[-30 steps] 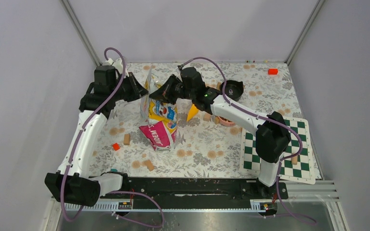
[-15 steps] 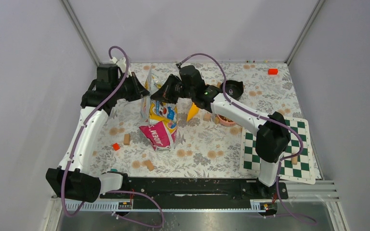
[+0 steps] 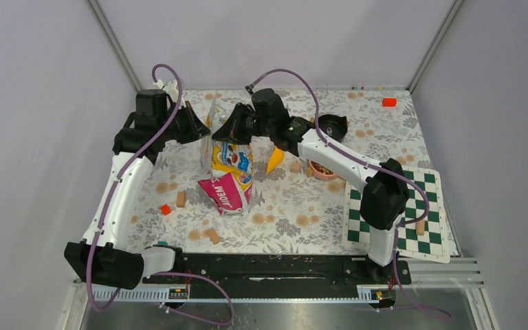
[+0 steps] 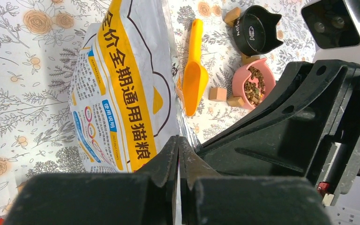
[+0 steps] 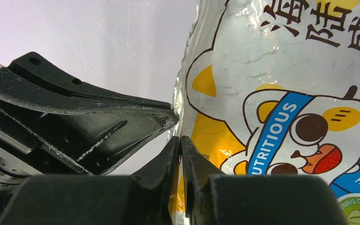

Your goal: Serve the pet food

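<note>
Top view: the bag (image 3: 232,165) stands upright mid-table, both arms meeting at its top, likely to pull the mouth apart; the only pet food (image 3: 322,168) in sight lies in the pink bowl (image 3: 324,178) to its right; a yellow scoop (image 3: 273,162) lies between them.

Left wrist: the left gripper (image 4: 178,145) is clenched on the bag's silver edge; wooden cubes (image 4: 218,93) crowd the bowl.

Right wrist: the right gripper (image 5: 180,143) pinches the facing seam, jaws nearly together.

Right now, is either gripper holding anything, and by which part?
Both pinch the bag by its thin top edge, jaws shut on it: left gripper from the text-printed side, right gripper from the cartoon-cat side.
</note>
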